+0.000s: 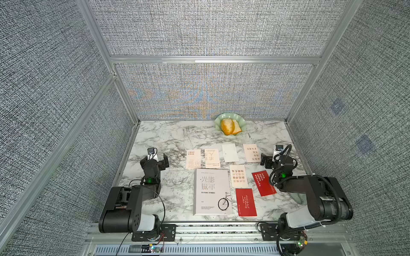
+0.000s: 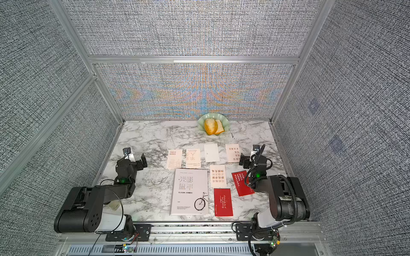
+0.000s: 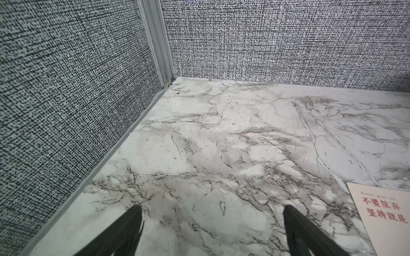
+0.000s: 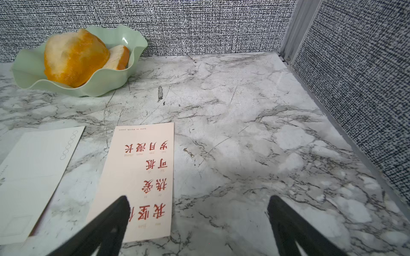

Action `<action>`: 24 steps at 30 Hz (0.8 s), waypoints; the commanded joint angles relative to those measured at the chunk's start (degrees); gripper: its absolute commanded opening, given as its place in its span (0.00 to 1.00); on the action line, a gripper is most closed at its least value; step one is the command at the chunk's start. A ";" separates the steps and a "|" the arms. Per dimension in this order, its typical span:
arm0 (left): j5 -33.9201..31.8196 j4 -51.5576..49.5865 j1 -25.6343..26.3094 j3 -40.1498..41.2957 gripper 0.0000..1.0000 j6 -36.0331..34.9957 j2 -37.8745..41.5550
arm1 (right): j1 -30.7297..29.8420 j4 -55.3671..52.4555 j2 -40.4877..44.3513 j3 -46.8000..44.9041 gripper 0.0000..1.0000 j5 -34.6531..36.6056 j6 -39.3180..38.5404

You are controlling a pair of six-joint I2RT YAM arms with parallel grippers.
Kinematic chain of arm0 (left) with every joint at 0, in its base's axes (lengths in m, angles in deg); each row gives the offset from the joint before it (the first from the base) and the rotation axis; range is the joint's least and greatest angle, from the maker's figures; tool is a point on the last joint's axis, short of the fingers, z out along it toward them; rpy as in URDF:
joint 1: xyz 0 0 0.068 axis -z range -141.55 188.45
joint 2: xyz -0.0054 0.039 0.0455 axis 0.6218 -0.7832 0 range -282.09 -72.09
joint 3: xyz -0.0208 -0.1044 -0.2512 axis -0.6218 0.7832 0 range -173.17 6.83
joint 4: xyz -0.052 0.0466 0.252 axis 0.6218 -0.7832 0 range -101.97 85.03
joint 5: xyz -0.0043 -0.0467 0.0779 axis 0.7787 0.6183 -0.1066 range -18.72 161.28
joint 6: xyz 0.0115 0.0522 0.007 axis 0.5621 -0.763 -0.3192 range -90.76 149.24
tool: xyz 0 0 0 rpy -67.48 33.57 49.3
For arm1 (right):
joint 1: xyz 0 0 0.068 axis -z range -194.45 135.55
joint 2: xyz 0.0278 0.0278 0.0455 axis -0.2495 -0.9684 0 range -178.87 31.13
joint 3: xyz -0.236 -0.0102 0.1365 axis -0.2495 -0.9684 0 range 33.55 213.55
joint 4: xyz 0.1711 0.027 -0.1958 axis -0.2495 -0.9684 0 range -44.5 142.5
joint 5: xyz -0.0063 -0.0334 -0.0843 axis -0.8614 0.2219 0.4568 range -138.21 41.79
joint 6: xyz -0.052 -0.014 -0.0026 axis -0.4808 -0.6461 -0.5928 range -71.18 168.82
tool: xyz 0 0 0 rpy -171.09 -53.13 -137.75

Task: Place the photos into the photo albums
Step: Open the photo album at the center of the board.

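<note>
The photo album (image 1: 211,191) lies shut near the table's front, grey-white cover up, with black characters and a bicycle drawing. Several photos lie flat around it: cream cards (image 1: 193,159) (image 1: 211,158) behind it, a white one (image 1: 230,153), another cream one (image 4: 142,175), one cream card (image 1: 238,176) beside the album, and two red cards (image 1: 245,202) (image 1: 263,183) on its right. My left gripper (image 3: 212,207) hovers open over bare marble left of the cards. My right gripper (image 4: 199,198) is open too, one finger over the far-right cream card's edge. Neither holds anything.
A pale green wavy bowl (image 4: 93,85) with bread (image 1: 229,126) stands at the back against the wall. Textured walls with aluminium posts (image 3: 158,44) close in the marble table (image 1: 168,137) on three sides. Both arm bases sit on the front rail (image 1: 217,228).
</note>
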 commanded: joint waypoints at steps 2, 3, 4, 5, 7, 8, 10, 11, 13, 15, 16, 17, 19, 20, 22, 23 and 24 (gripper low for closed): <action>-0.29 1.26 -0.07 -0.28 1.00 0.45 0.09 | 0.08 1.45 0.25 -0.35 0.99 0.91 -0.31; -0.29 1.28 -0.15 -0.23 0.99 0.51 0.05 | 0.08 1.27 0.27 -0.35 0.99 0.86 -0.31; -0.29 1.31 -0.07 -0.23 1.00 0.52 0.10 | 0.04 1.44 0.30 -0.35 0.99 0.80 -0.24; -0.29 1.32 -0.11 -0.24 1.00 0.53 0.06 | 0.05 1.44 0.26 -0.34 0.99 0.76 -0.25; -0.29 1.32 -0.12 -0.25 1.00 0.47 0.06 | 0.11 1.50 0.26 -0.41 0.99 0.64 -0.18; -0.29 1.29 -0.08 -0.23 1.00 0.54 0.05 | 0.48 1.47 0.29 -0.34 0.99 -0.09 0.07; -0.28 1.23 -0.09 -0.29 1.00 0.54 0.04 | 0.85 0.82 -0.06 0.19 0.99 -0.54 0.31; -0.29 1.23 -0.09 -0.32 1.00 0.45 0.04 | 0.96 0.85 -0.24 0.28 0.99 -0.58 0.36; -0.29 1.22 -0.12 -0.32 0.99 0.44 0.01 | 0.87 0.96 0.01 0.04 0.99 -0.45 0.25; -0.29 1.22 -0.13 -0.37 1.00 0.45 0.00 | 0.83 0.85 0.05 0.02 0.99 -0.38 0.25; -0.24 1.18 -0.13 -0.32 1.00 0.45 -0.01 | 0.79 0.97 0.01 0.00 0.99 -0.38 0.22; -0.34 1.23 -0.09 -0.32 1.00 0.45 -0.03 | 0.75 0.95 0.01 0.08 0.99 -0.32 0.25; -0.29 1.17 -0.15 -0.23 0.99 0.45 0.05 | 0.61 0.96 0.00 0.01 0.99 -0.05 0.08; -0.29 1.30 -0.15 -0.23 1.00 0.45 0.11 | 0.53 1.07 0.12 0.05 0.99 0.22 0.06; -0.29 1.31 -0.10 -0.15 0.99 0.45 0.13 | 0.29 1.05 0.08 -0.03 0.99 0.71 -0.14; -0.29 1.34 -0.14 -0.21 1.00 0.45 0.21 | 0.15 1.05 0.08 0.00 0.99 0.82 -0.16; -0.29 1.40 -0.15 -0.14 1.00 0.45 0.25 | 0.13 1.04 0.08 -0.09 0.99 0.93 -0.24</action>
